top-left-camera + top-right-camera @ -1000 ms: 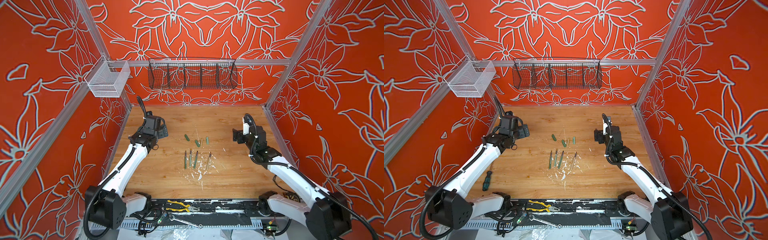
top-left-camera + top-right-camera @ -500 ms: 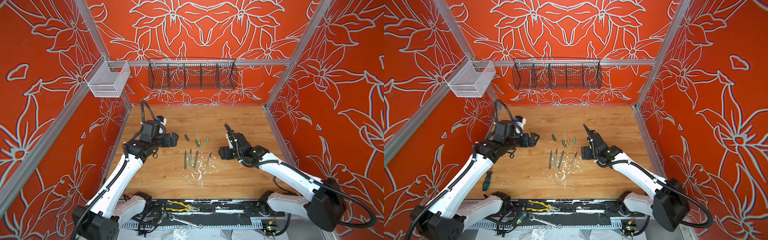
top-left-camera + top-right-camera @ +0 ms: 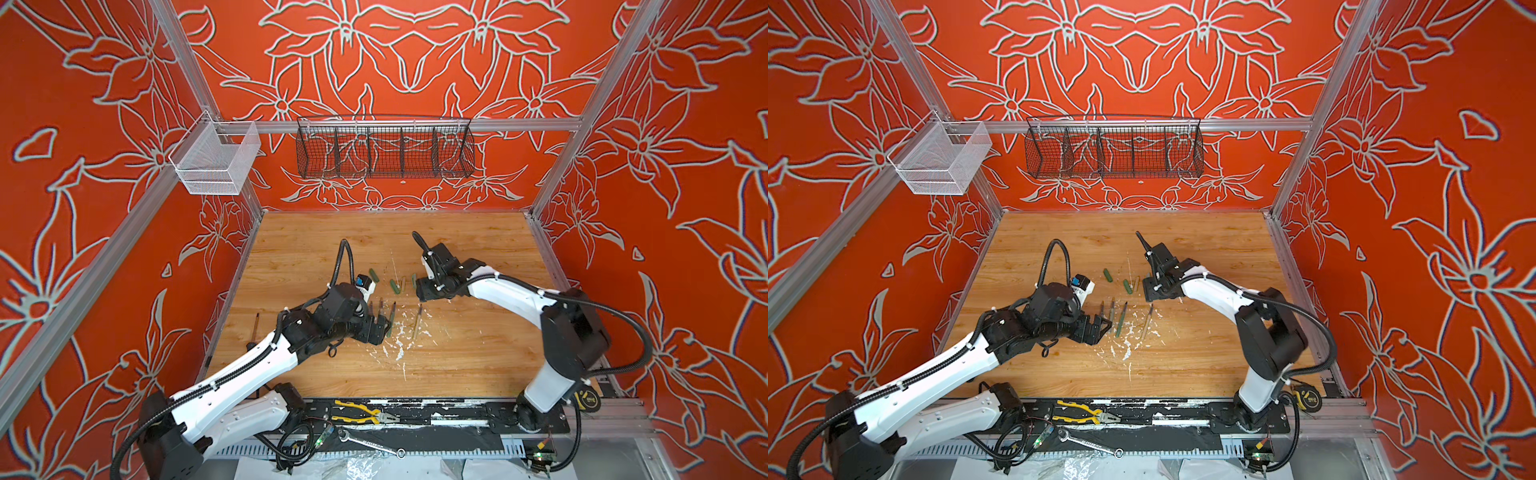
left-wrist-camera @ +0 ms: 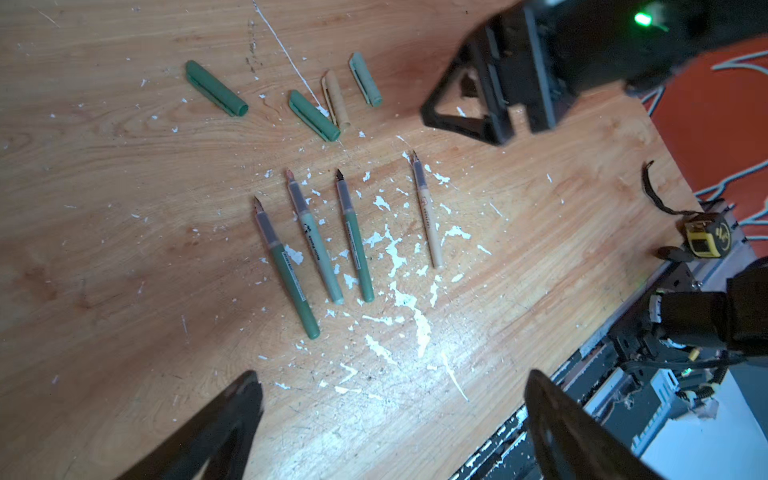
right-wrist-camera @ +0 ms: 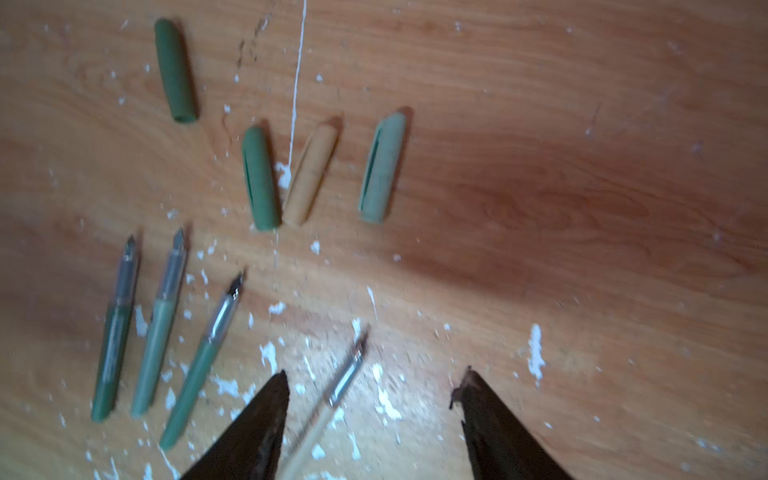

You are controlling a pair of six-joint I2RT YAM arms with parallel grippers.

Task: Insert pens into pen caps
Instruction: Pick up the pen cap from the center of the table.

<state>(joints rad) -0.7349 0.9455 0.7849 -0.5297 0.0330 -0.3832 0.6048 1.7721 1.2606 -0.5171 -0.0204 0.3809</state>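
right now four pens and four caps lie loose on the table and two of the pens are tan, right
No, there is one tan pen; the other three are green pens, as the left wrist view shows. Pens and caps do lie loose on the table.

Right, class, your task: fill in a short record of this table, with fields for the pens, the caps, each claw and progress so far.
green pens: three, side by side on the table, nibs bare
tan pen: lying apart from them, nib bare
green caps: three, loose beyond the nibs
tan cap: beside one green cap
left claw: open, empty
right claw: open, empty, over the tan pen
progress: no pen capped yet
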